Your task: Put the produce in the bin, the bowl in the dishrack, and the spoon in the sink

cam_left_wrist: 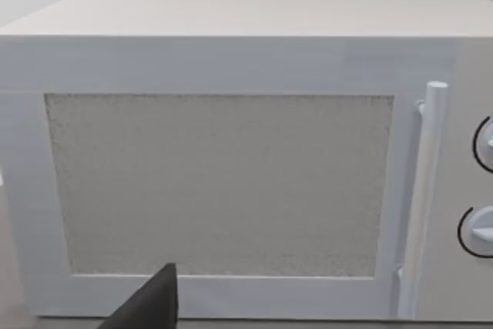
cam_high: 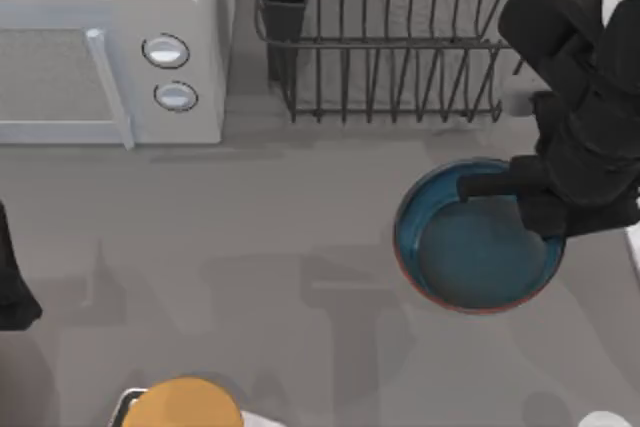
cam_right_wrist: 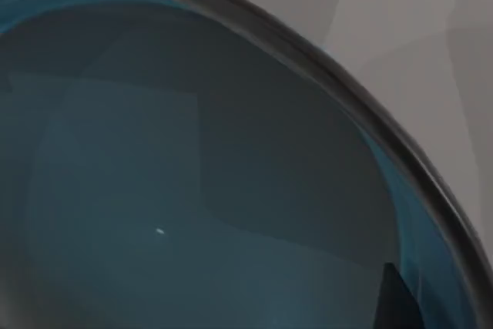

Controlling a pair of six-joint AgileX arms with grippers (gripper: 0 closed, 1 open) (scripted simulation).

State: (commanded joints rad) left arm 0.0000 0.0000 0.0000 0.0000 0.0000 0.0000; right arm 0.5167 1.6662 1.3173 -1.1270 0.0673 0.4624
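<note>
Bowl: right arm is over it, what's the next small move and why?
Probably move the right gripper, with the bowl in it, a little toward the dishrack. It already has the bowl by the rim, the bowl is tilted off the table, and the dishrack is just behind.

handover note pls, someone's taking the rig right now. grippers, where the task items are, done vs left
Right gripper: holding the bowl at its far rim, by the dishrack side.
Left arm: parked at the table's left edge, its wrist camera facing the microwave.
Bowl: in the right gripper, off the table, just in front of the dishrack, not yet in it.
Done: nothing that can be confirmed.
Left: rack the bowl, then the produce to the bin and the spoon to the sink.
</note>
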